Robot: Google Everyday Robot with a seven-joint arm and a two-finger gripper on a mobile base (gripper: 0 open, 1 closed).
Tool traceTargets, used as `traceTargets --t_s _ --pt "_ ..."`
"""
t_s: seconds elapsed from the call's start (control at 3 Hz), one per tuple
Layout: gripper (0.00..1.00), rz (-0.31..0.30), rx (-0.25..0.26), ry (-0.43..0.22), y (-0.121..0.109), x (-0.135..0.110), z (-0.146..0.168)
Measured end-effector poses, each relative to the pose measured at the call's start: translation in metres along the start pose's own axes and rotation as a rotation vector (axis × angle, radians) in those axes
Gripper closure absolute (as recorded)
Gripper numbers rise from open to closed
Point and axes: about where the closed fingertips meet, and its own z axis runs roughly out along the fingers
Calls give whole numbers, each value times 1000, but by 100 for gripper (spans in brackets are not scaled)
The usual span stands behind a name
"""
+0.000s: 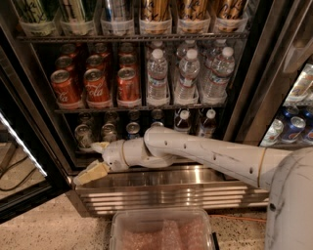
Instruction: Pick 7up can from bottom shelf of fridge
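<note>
Gripper (94,159) near 7up can (83,136), bottom shelf (78,150)

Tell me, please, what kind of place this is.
Probably a shop or an office pantry: a tall drinks fridge holds rows of Coca-Cola cans and water bottles, and a second cooler stands beside it. The tool is low in the fridge, at the left.

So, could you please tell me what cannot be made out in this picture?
Camera view:
- Cans on the bottom shelf: too dim and small to tell which is 7up.
- Shelf's middle and right: hidden behind the arm.
- Top-row drinks: cut off by the upper edge.
- End effector, at the shelf's left front: whether it touches a can is unclear.
</note>
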Motion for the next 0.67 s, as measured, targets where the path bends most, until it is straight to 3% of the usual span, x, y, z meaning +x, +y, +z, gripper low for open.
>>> traceTargets --t_s 0.33,0.67 --pt "14 17 -104 3 16 6 28" --pt "15 -29 -123 32 22 8 46"
